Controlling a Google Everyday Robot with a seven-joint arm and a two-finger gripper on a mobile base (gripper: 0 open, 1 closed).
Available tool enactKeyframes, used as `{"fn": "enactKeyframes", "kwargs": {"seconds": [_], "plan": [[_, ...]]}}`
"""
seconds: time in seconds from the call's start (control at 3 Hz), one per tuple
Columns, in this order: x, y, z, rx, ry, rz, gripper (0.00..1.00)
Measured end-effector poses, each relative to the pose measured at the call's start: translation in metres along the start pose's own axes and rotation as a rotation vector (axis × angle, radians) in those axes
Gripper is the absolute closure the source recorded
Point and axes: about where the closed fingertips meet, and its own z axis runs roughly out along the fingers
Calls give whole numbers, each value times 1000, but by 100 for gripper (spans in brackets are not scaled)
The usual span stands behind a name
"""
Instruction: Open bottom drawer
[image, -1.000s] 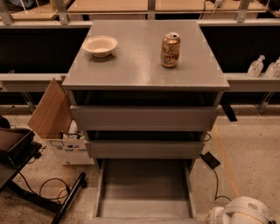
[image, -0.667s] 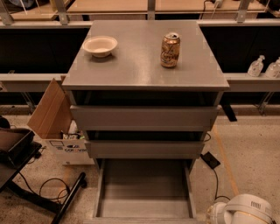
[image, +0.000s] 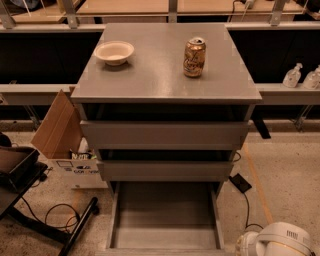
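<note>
The grey cabinet (image: 150, 80) has three drawers. Its bottom drawer (image: 165, 212) stands pulled far out toward me, and its shallow grey tray is bare inside. Only the top edge of the drawer's front (image: 160, 251) shows at the lower border of the view. The two upper drawer fronts (image: 165, 135) sit only slightly out. My gripper is barely in view. Only a white rounded part of it shows at the lower right, to the right of the open drawer.
A cream bowl (image: 114, 51) and a gold can (image: 194, 57) stand on the cabinet top. An open cardboard box (image: 57, 125) and a black stand (image: 20, 170) with cables are on the left. A black adapter (image: 241, 183) lies on the floor at right, with bottles (image: 292, 76) on a shelf behind.
The white arm part at the lower right has shifted very slightly to the right. The bottom drawer is as far out as before.
</note>
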Motion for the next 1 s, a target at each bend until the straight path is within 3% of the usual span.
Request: {"fn": "enactKeyframes", "kwargs": {"seconds": [0.33,0.67,1.0], "plan": [[0,0,0,1,0,-1,12],[0,0,0,1,0,-1,0],[0,0,0,1,0,-1,0]]}}
